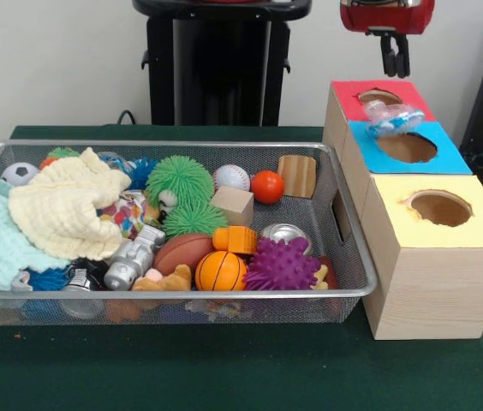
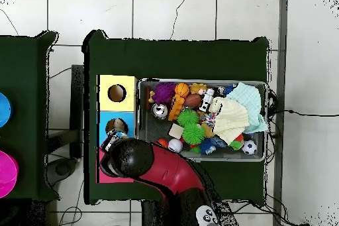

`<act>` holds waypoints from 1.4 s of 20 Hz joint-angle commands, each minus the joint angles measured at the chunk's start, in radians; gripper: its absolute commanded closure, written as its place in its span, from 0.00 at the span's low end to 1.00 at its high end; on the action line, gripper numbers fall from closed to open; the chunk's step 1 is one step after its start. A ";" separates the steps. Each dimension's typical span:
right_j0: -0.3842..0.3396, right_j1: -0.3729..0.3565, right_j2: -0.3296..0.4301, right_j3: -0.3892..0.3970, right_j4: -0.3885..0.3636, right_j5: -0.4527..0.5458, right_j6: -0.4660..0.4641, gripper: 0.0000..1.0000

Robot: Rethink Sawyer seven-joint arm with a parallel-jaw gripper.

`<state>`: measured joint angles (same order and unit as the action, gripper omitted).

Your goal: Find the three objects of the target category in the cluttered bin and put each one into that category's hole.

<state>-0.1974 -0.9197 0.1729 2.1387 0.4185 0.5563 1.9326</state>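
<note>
The wire mesh bin holds a heap of toys; it also shows in the overhead view. One clear, crushed plastic bottle with a blue and white label lies on the box tops, across the line between the red box and the blue box, at the far rim of the blue box's hole. My gripper hangs above the bottle, apart from it, closed and empty. In the overhead view the arm hides the gripper.
A yellow box with a round hole stands nearest the camera in the row. The bin holds pale cloths, spiky balls, a small basketball, wooden blocks, silver cans and a soccer ball.
</note>
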 commanded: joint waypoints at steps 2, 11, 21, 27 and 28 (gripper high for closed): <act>-0.080 0.090 0.032 -0.002 0.022 -0.035 0.087 1.00; -0.064 0.049 0.057 0.054 0.037 -0.051 0.101 1.00; -0.030 0.102 0.046 -0.023 0.043 0.125 0.174 1.00; -0.069 0.143 0.087 0.077 0.071 0.012 0.104 1.00; -0.071 0.160 0.092 0.081 0.070 -0.004 0.098 1.00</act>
<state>-0.2353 -0.8449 0.1768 2.1467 0.4303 0.5596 1.9326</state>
